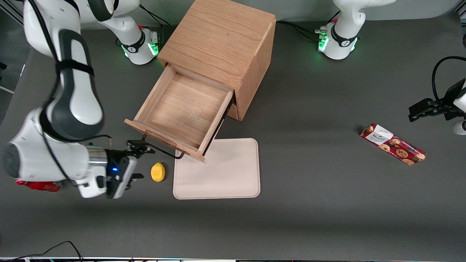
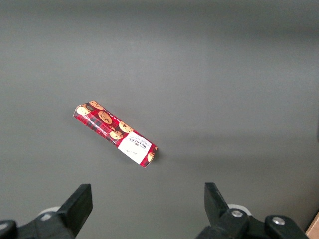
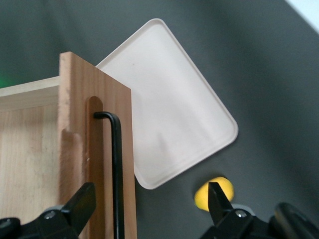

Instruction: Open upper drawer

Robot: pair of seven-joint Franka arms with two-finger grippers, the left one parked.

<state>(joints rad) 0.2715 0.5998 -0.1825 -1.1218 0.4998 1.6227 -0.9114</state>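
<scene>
Spread wide, the right arm's tool [image 1: 139, 160] grips nothing and sits just off the end of the dark bar handle [image 3: 116, 169], one finger [image 3: 79, 204] by the wooden front, the other over a yellow lemon [image 1: 158, 171]. Ahead of the tool, the upper drawer [image 1: 182, 109] is pulled well out of the oak cabinet [image 1: 222, 40], overhanging a cream tray [image 1: 225, 174] on the surface.

- A dark grey matte table [image 1: 309, 218] fills nearly the whole scene, its surface plain and even.
- Soft shadow bands cross the table near its front edge.
- Black cables [image 1: 54, 249] trail at the front edge, toward the working arm's corner.
- Green lights glow at the table's back edge.
</scene>
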